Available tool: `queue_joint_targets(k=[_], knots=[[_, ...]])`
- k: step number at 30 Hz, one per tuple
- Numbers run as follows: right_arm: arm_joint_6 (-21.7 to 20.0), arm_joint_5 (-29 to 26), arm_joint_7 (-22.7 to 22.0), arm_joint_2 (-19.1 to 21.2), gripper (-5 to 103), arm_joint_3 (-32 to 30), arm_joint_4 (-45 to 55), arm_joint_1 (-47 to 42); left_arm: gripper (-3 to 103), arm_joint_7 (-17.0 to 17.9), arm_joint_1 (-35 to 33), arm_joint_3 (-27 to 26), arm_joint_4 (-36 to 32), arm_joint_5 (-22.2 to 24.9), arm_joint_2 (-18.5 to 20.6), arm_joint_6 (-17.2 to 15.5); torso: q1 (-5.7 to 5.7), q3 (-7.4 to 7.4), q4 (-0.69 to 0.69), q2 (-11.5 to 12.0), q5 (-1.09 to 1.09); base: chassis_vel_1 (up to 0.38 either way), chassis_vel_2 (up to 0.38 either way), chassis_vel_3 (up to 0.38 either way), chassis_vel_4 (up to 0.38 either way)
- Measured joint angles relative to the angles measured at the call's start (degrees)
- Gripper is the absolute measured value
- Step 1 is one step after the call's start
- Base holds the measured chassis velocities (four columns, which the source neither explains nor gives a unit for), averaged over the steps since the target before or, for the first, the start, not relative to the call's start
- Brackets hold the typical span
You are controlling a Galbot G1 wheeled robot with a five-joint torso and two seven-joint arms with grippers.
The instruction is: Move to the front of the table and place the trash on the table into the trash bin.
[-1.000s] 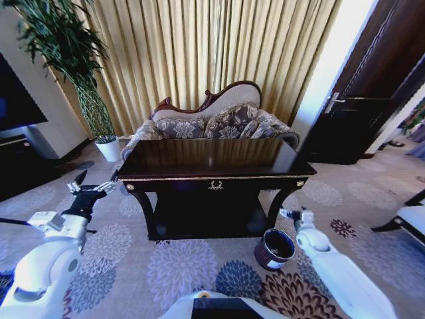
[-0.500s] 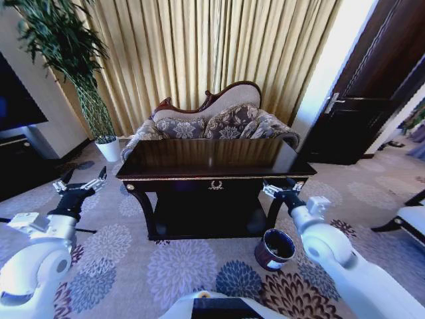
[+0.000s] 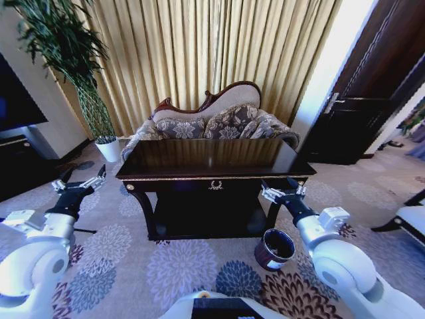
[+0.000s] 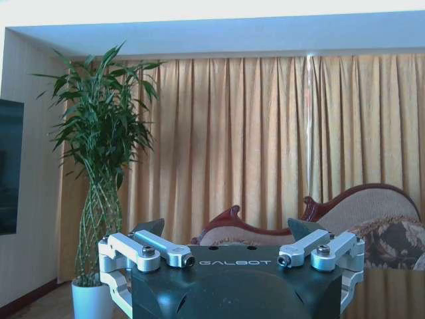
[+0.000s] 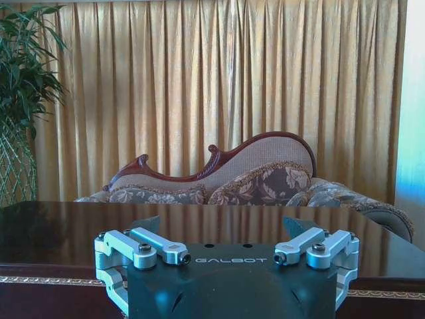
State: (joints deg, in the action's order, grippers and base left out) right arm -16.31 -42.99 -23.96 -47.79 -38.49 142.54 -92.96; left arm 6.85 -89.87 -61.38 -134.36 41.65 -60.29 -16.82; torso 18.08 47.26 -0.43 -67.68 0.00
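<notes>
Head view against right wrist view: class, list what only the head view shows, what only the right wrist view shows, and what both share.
Head view alone: the trash bin on the carpet by the table's right legs, the dark door, and the left gripper, open, off the table's left end. Right wrist view alone: the right gripper's open fingers close up, level with the tabletop edge. Shared: the table, the sofa, the curtain and the plant.

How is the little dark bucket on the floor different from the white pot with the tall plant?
The trash bin is dark with a white label; the plant pot is plain white. The trash bin stands at the table's front right leg, near the right gripper; the plant pot stands farther back on the left, by the curtain. The plant pot holds a tall plant; the trash bin has no plant. Both are round and stand upright on the floor.
</notes>
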Motion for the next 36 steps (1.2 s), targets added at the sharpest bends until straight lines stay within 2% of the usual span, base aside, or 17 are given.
queue_joint_targets(k=[6, 18, 36], knots=[[-0.1, -0.1, 1.0, -0.3, 100, -0.1, 0.4, 0.0, 100, 0.6, 0.4, -0.1, -0.4, 0.1, 0.6, -1.2, 0.0, 0.0, 0.0, 0.0, 0.0, 0.0, 0.0, 0.0, 0.0], [0.0, 0.3, 1.3, -0.6, 100, 0.3, 0.3, 0.0, 100, 0.6, 0.1, 0.5, -0.5, -0.4, 0.4, -1.3, 0.01, 0.0, 0.0, 0.0, 0.0, 0.0, 0.0, 0.0, 0.0], [0.2, 1.9, 1.3, -1.3, 100, -0.2, 0.2, -1.3, 100, 0.2, 0.3, 1.0, -0.5, -0.6, 0.8, -1.2, 0.0, 0.0, 0.0, 0.0, 0.0, 0.106, -0.1, -0.106, 0.096]])
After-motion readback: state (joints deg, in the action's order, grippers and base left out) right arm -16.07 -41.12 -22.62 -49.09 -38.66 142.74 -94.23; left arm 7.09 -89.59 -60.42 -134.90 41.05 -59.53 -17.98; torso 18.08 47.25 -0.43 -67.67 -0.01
